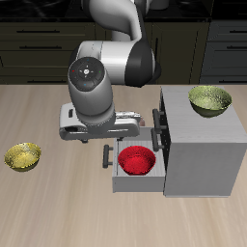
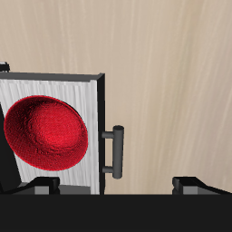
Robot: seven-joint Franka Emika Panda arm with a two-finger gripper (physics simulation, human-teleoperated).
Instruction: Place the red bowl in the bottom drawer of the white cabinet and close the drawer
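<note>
The red bowl (image 1: 138, 160) (image 2: 45, 133) lies inside the bottom drawer (image 1: 117, 176) (image 2: 54, 83), which is pulled out of the white cabinet (image 1: 203, 150) toward the table's middle. My gripper (image 1: 100, 136) (image 2: 118, 186) hovers above the drawer's front panel and its dark bar handle (image 1: 104, 154) (image 2: 116, 149). It is open, its fingertips (image 2: 41, 186) spread wide with nothing between them. The arm's hand hides the fingers in the exterior view.
One yellow-green bowl (image 1: 210, 100) sits on the cabinet's flat top. A second yellow-green bowl (image 1: 23, 155) rests on the table far from the cabinet. The upper drawer's dark handle (image 1: 157, 125) juts out just above the open drawer.
</note>
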